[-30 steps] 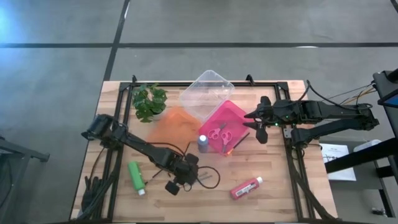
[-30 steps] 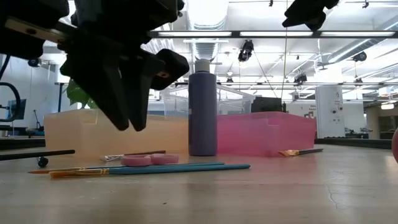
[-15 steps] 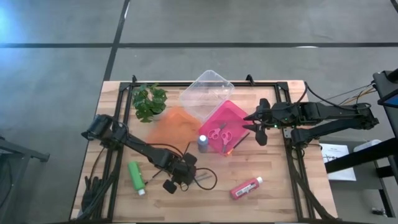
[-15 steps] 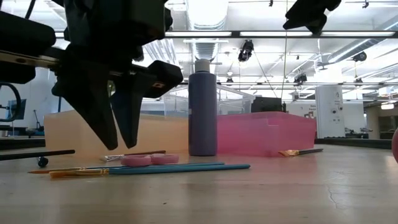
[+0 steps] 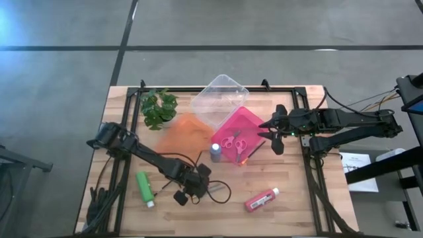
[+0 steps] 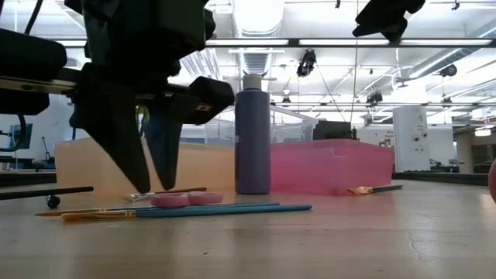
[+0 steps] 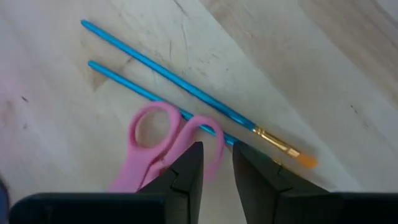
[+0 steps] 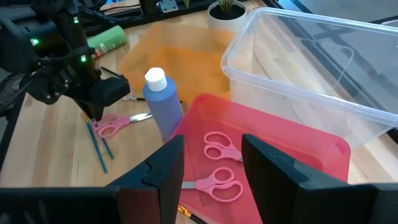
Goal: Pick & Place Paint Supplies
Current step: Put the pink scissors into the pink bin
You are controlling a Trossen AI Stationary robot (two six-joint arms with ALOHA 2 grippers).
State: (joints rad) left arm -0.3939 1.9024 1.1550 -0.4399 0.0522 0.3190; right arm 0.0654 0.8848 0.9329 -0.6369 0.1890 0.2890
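Note:
My left gripper (image 5: 192,187) (image 6: 157,188) (image 7: 216,168) points steeply down near the table's near edge, open by a narrow gap. Its tips are low over pink-handled scissors (image 7: 158,146) (image 6: 186,199) that lie flat across one of two blue brushes (image 7: 186,93) (image 6: 217,208). One handle loop (image 7: 208,134) sits at the gap. My right gripper (image 5: 268,132) (image 8: 217,168) hovers open over the pink tray's (image 5: 246,120) right side. A blue-purple bottle (image 5: 215,151) (image 6: 253,136) stands upright beside that tray. The green bottle (image 5: 144,187) and the red bottle (image 5: 262,199) lie on their sides. My left gripper comes at the scissors from above, fingers (image 7: 189,171) standing beside the handle loop (image 7: 208,134) and over the brushes. I cannot tell whether they touch the scissors or the brushes, which all lie flat on the table.
Two more pink scissors (image 8: 219,163) lie in the pink tray. An orange tray (image 5: 185,135), a clear tub (image 5: 219,98) and a leafy plant (image 5: 158,107) fill the far middle. Another brush (image 6: 376,188) lies by the pink tray. A black cable (image 5: 221,192) loops beside my left gripper.
My left gripper has come down toward the scissors and brushes, its fingertips dropping from a little above them to just over the table, and it has shifted slightly toward the table's left. My right arm has kept still, and the objects have not moved.

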